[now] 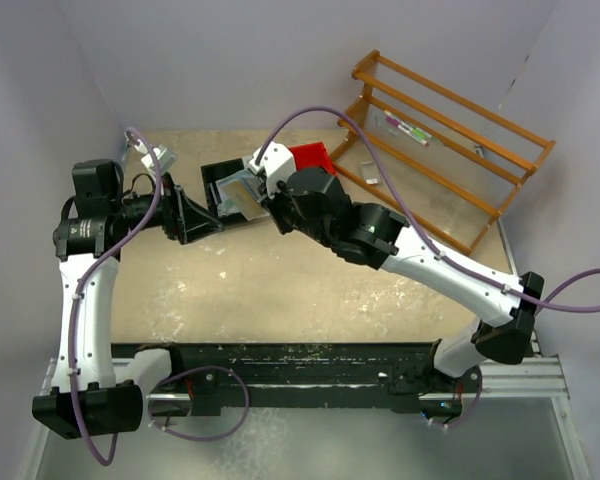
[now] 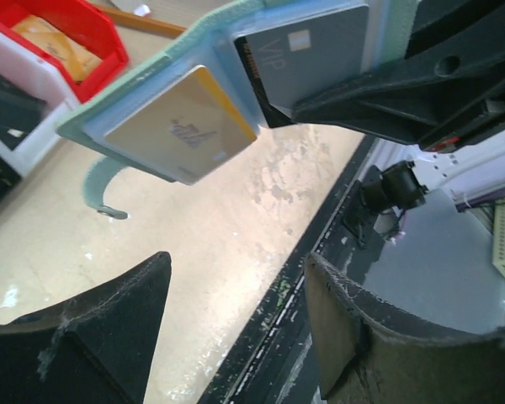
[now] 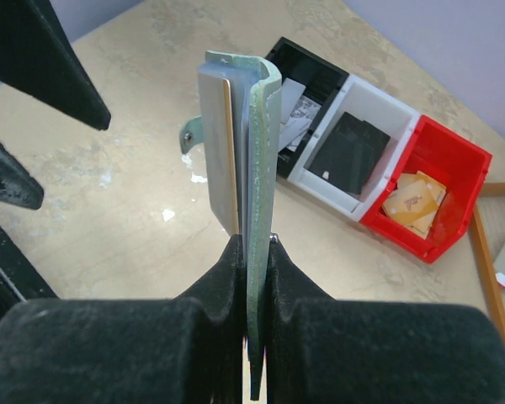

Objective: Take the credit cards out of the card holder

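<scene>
My right gripper (image 3: 254, 246) is shut on the mint-green card holder (image 3: 265, 143) and holds it upright and edge-on above the table. In the left wrist view the card holder (image 2: 130, 80) hangs open at the top. A pale card with a yellow edge (image 2: 181, 126) sticks out of one pocket, and a grey card (image 2: 311, 50) sits in the pocket beside it. My left gripper (image 2: 236, 261) is open just below and short of these cards, with nothing between its fingers. From above, the left gripper (image 1: 216, 218) faces the card holder (image 1: 238, 190).
Black (image 3: 307, 55), white (image 3: 385, 97) and red (image 3: 459, 143) bins stand in a row behind the card holder. The red one holds orange cards (image 3: 412, 202). A wooden rack (image 1: 450, 150) stands at the back right. The table's dark front rail (image 2: 320, 252) runs along its near edge.
</scene>
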Robot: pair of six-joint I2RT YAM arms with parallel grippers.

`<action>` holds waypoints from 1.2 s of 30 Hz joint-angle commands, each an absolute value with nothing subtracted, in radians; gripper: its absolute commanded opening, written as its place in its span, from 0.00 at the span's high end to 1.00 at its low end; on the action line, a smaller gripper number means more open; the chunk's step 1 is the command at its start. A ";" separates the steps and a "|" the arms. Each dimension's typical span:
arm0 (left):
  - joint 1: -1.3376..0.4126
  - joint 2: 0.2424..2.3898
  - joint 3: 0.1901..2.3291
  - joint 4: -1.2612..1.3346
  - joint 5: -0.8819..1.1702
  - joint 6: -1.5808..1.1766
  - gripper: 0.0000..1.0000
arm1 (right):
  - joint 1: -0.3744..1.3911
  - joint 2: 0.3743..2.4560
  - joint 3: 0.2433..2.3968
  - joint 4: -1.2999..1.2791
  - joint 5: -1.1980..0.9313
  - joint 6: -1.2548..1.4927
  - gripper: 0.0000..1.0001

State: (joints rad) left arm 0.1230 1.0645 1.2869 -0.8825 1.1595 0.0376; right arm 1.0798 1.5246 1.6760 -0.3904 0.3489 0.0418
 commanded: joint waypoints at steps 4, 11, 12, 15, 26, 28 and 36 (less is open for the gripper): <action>0.123 0.999 1.276 -0.740 1.056 -0.059 0.17 | 1.079 1.425 1.665 -0.254 0.170 0.094 1.00; 0.123 0.934 1.191 -0.604 1.106 -0.171 0.02 | 1.025 1.381 1.606 -0.149 -0.066 0.215 1.00; 0.123 0.930 1.196 -0.606 1.101 -0.170 0.02 | 1.011 1.374 1.596 -0.133 -0.106 0.230 1.00; 0.124 0.932 1.214 -0.622 1.096 -0.168 0.03 | 0.963 1.348 1.553 -0.075 -0.218 0.275 1.00; 0.124 0.946 1.209 -0.672 1.122 -0.169 0.02 | 0.848 1.298 1.454 0.072 -0.452 0.395 1.00; 0.124 0.949 1.184 -0.638 1.148 -0.228 0.02 | 0.842 1.300 1.457 0.089 -0.473 0.415 1.00; 0.125 0.912 1.096 -0.271 1.329 -0.575 0.04 | 0.834 1.306 1.441 0.133 -0.500 0.468 1.00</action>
State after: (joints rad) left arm 0.1230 0.9478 1.1309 -0.5201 1.2091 -0.3630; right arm 0.8425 1.3396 1.4467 0.0196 -0.4545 0.4183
